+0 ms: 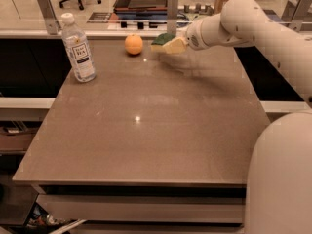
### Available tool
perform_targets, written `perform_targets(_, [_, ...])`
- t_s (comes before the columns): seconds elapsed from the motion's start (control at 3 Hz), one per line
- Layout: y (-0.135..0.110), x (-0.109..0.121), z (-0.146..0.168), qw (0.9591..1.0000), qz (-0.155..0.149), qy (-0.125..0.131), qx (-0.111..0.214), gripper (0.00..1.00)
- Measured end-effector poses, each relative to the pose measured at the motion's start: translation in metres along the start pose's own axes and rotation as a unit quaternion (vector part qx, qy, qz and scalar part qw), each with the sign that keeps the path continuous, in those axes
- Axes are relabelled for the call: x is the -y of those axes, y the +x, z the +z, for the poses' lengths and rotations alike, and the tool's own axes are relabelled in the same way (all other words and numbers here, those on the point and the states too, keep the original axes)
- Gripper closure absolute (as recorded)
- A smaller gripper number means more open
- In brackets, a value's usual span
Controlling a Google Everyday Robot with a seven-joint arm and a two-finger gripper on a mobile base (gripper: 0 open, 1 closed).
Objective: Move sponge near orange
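Note:
The orange point(133, 44) sits on the brown table point(146, 126) near its far edge, left of centre. The sponge point(164, 42), dark green on top with pale yellow foam below, is held in the air just right of the orange, a short gap apart. My gripper point(176, 44) is shut on the sponge's right end, reaching in from the right on the white arm point(243, 23). The sponge hangs a little above the table surface.
A clear water bottle point(77, 49) with a white label stands upright at the table's far left. A counter with metal posts point(172, 6) runs behind the table. The robot's white body point(280, 179) fills the lower right.

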State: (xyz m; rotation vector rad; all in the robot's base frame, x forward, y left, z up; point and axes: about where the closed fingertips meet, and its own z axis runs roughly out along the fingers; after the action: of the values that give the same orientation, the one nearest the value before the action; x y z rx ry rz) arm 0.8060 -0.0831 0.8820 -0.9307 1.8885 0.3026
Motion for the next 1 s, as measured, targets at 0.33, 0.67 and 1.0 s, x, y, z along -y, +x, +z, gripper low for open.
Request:
perform_targets(0.33, [0.012,-0.009,0.018,0.9999,0.010,-0.008,0.008,1.00])
perform_targets(0.67, [0.016,-0.014,0.030,0.9996,0.013,-0.017,0.017,1.00])
perform_targets(1.0, [0.016,-0.017,0.032,0.9996,0.013,-0.019,0.016,0.82])
